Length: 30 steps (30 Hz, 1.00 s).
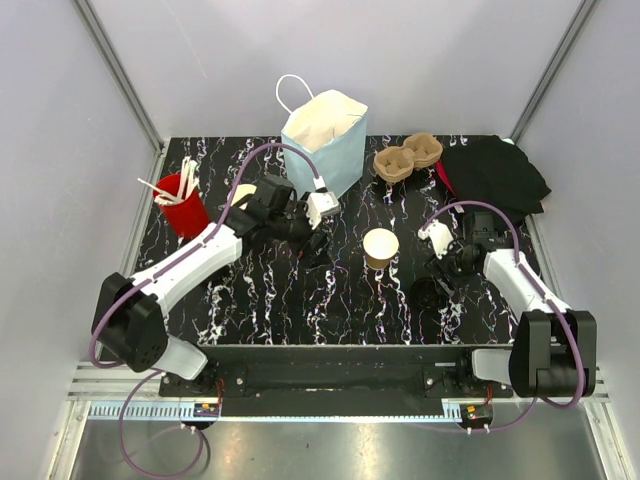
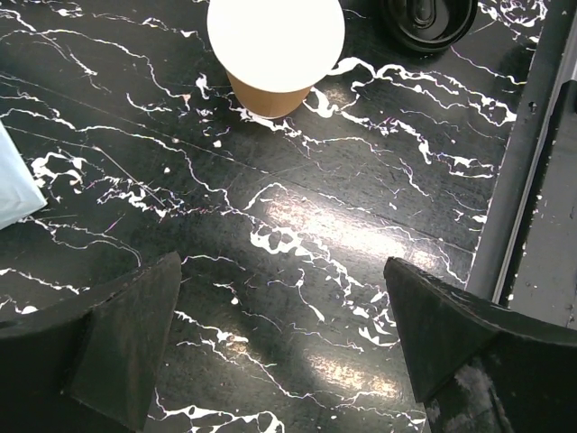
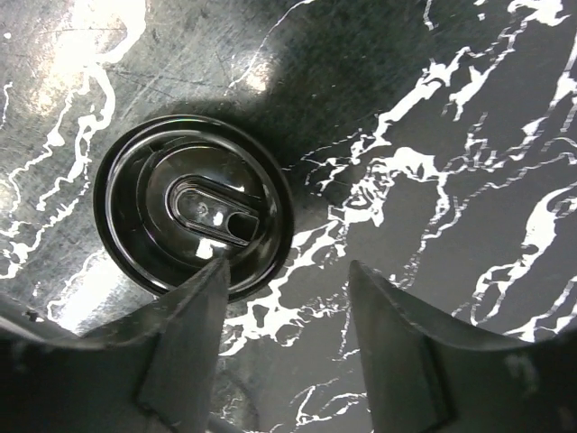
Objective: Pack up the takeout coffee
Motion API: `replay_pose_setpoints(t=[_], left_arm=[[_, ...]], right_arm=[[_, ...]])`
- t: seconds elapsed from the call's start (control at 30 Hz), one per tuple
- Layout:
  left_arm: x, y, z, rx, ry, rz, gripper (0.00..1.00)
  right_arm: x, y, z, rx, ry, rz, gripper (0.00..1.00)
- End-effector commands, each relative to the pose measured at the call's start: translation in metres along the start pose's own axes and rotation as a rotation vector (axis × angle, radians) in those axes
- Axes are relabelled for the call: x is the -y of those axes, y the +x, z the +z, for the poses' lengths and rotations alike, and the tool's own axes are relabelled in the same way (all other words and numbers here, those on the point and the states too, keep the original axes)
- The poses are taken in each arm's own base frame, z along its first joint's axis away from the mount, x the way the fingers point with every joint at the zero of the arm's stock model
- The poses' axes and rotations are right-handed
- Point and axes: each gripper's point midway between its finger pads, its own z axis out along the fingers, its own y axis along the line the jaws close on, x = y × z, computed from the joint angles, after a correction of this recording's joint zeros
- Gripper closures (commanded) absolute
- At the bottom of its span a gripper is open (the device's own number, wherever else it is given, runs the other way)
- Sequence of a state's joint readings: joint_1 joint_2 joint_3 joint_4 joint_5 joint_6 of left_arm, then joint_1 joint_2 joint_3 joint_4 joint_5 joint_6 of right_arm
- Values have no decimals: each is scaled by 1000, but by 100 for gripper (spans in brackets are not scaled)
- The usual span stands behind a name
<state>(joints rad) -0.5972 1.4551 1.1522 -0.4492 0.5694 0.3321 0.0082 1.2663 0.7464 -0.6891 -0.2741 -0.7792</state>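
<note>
The tan paper cup (image 1: 381,248) stands upright and open in the middle of the table. It also shows at the top of the left wrist view (image 2: 276,50). The round black lid (image 1: 428,292) lies flat to the cup's near right. It also shows in the left wrist view (image 2: 428,20). My left gripper (image 1: 316,244) is open and empty just left of the cup, its jaws wide over bare table (image 2: 284,334). My right gripper (image 1: 443,272) is open and empty just above the lid (image 3: 194,207). One finger overlaps the lid's near edge, and the gap (image 3: 288,266) lies beside it.
A light blue paper bag (image 1: 325,140) stands open at the back centre. A brown pulp carrier (image 1: 407,158) and a black cloth (image 1: 495,175) lie to its right. A red cup of stirrers (image 1: 183,205) stands at the left. The table's near edge (image 2: 532,180) is close.
</note>
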Motion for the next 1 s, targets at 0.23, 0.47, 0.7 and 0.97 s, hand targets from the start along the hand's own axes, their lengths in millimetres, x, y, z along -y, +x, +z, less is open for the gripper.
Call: replay_pose_setpoints(t=[0.23,0.47,0.7,0.97], left_arm=[[-9,-14,-12,71,-77,32,1],[-10,-12,-12,72,-76,24,1],[-13,-10,-12,78,-70,6,1],[-17,-7,-17,86,-70,-18,1]], right_arm=[[1,-1,12,-23,-48,13,49],[12,-14,13,-5,-45,-31,57],[38,-44,7,38,-10,-119,66],[42,-58,-5,34,-37,-99,62]])
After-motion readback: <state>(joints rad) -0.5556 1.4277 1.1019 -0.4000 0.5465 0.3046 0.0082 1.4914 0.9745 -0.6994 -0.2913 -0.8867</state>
